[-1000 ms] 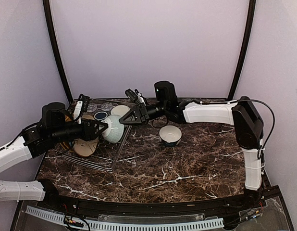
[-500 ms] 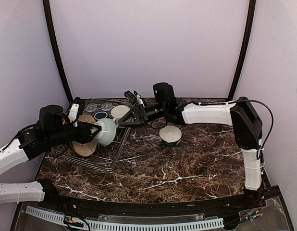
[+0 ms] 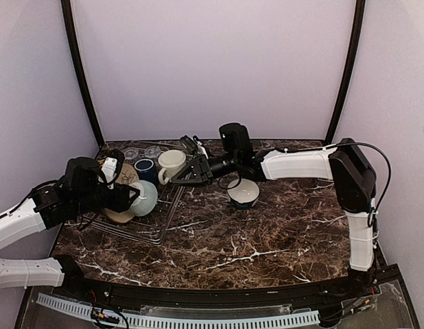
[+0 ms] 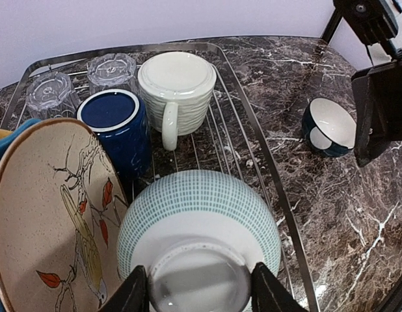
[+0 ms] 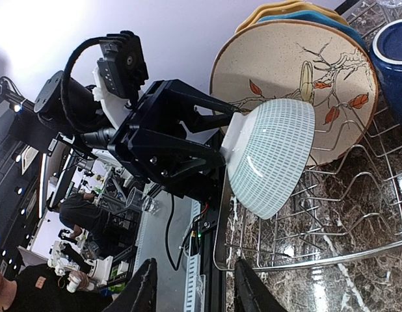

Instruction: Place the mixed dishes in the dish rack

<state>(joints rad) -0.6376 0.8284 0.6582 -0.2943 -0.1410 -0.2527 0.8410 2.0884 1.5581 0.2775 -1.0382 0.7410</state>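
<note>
The left pincer [image 4: 200, 291] is clamping the foot ring of the bowl [image 4: 200, 208], one finger on each side of it, at the bottom middle of the left wrist view; the bowl is hanging on its side, rim facing away from the pincer, over the near end of the rack [image 4: 287, 221] and just beside the floral plate [image 4: 54, 208] at the lower left; whether it is touching the wires cannot be told. It is looking like glazed ceramic: stiff, fairly heavy, slick and breakable, so the narrow foot is probably giving the surest hold, and a gentle set-down is going to matter. The left arm is reaching in low from the left edge of the top view, wrist pointing right. The right pincer [image 3: 178, 179] is standing with jaws apart and nothing between them, near the cream mug [image 3: 171, 162] at the centre; its arm is stretching in from the right.
</note>
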